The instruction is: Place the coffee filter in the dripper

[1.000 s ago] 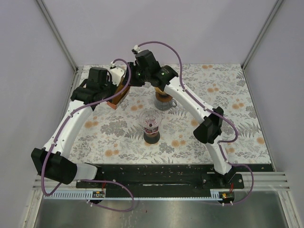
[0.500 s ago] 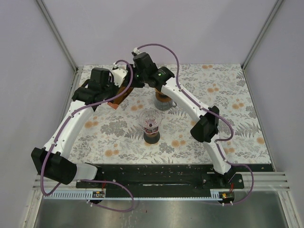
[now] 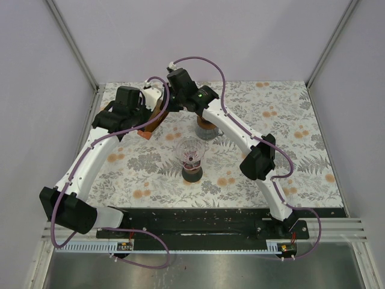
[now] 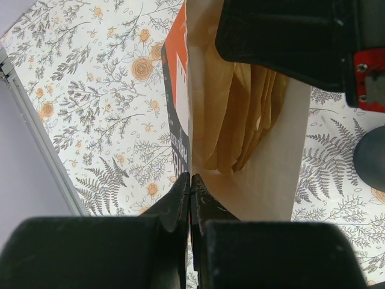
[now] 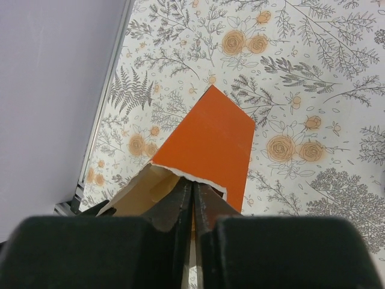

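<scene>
While left hand [image 4: 190, 182] clamps the box [image 4: 176, 114], coffee filters [image 4: 240, 114] lie inside, beside the closed right hand [image 5: 192, 188].

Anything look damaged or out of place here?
Only the filter box: its opening edge is torn ragged, right where the right gripper closes. Nothing spilled; the dripper stands upright.

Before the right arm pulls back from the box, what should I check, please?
1. Left gripper steadies the box: ok, shut on its wall.
2. Filters reachable: ok, the box is open and they show inside.
3. Right gripper has one filter: cannot tell, it is closed by the box's torn edge.
4. Dripper ready: ok, upright, no filter visible inside.
</scene>
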